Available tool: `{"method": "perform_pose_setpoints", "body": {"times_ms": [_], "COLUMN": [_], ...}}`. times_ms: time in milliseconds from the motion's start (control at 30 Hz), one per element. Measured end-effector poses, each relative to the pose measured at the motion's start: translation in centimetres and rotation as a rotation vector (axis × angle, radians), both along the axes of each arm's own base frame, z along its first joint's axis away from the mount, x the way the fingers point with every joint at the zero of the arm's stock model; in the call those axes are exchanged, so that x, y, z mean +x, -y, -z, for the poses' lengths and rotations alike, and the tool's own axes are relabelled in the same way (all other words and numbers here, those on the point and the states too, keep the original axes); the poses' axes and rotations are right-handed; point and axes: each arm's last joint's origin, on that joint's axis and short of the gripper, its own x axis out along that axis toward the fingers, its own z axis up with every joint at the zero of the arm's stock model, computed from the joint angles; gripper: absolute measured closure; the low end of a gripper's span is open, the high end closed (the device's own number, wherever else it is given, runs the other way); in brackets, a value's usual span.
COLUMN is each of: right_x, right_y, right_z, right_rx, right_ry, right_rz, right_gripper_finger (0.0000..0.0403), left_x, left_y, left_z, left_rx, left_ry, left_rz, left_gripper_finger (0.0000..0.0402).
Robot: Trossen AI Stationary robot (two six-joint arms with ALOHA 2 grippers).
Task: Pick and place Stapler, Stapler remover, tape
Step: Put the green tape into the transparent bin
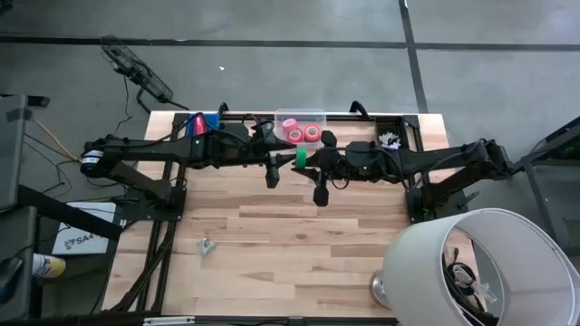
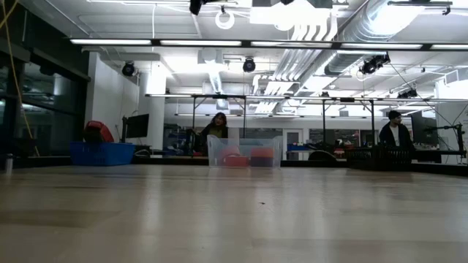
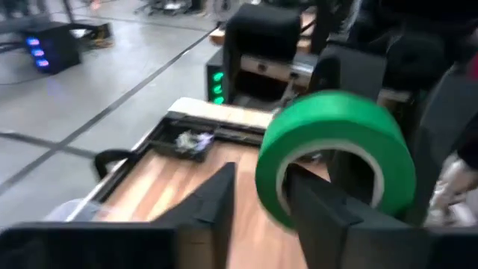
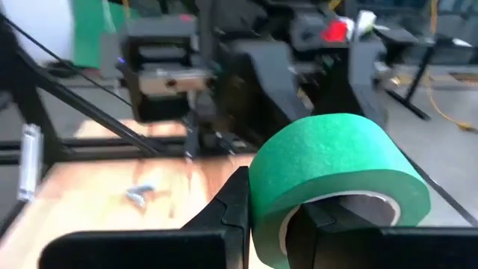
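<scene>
A green tape roll [image 1: 300, 159] hangs high above the table's far middle, between my two grippers, which face each other. My right gripper [image 4: 272, 224] is shut on it. My left gripper [image 3: 261, 209] stands open around the roll's wall. Red and pink tape rolls [image 1: 302, 132] lie in a clear bin [image 1: 300, 116] at the far edge. A silvery stapler remover [image 1: 207, 246] lies on the table at the near left. The red stapler [image 1: 194, 123] is at the blue bin [image 1: 210, 119]; whether inside it I cannot tell. My right gripper pinches the green roll's wall [image 4: 261, 202], one finger inside the pale core [image 4: 328, 224] and one outside [image 4: 228, 213]. The fingers come level from the table's right side. The roll is lifted clear, its hole facing along the fingers. My left gripper has one finger inside the roll's core [image 3: 328, 209] and one outside [image 3: 213, 202], coming level from the table's left. A narrow gap shows between the outer finger and the roll's wall [image 3: 269, 187]. Whether the inner finger touches the core I cannot tell.
A black tray [image 1: 390, 138] with small pale pieces stands at the far right. A white lamp shade [image 1: 480, 267] covers the near right corner. In the low view people show in the room behind the clear bin [image 2: 245, 152].
</scene>
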Motion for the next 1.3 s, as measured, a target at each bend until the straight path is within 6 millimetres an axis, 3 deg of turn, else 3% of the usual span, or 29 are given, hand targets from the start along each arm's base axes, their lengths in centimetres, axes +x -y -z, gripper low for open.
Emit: {"method": "perform_pose_setpoints", "body": {"times_ms": [200,367,533,733,1067,1300], "right_x": [-0.1,-0.1,0.7,2.7,5.5,7.4], "right_y": [1.2,3.2,5.9,9.5,15.9,18.6], "right_z": [0.5,0.8,2.1,5.6,11.3,13.6], "right_rx": [0.039,0.084,0.144,0.287,0.558,0.745], "right_ry": [-0.051,-0.063,-0.085,-0.112,0.015,0.103], "right_rz": [0.067,0.145,0.252,0.442,0.615,0.721], "right_gripper_finger": [0.0365,0.0365,0.0365,0.0365,0.0365,0.0365], "left_x": [-1.8,-4.3,-6.7,-8.4,-9.1,-9.4], "left_y": [-0.2,-0.4,-0.5,-0.5,-0.5,-0.5], "left_z": [-0.5,-1.3,-1.8,-2.0,-1.4,-0.9], "left_rx": [0.039,0.064,0.083,0.078,0.060,0.030], "left_ry": [-0.055,-0.102,-0.152,-0.187,-0.255,-0.302], "left_rz": [-0.089,-0.197,-0.284,-0.341,-0.365,-0.386], "left_gripper_finger": [0.0192,0.0152,0.0148,0.0147,0.0147,0.0147]}}
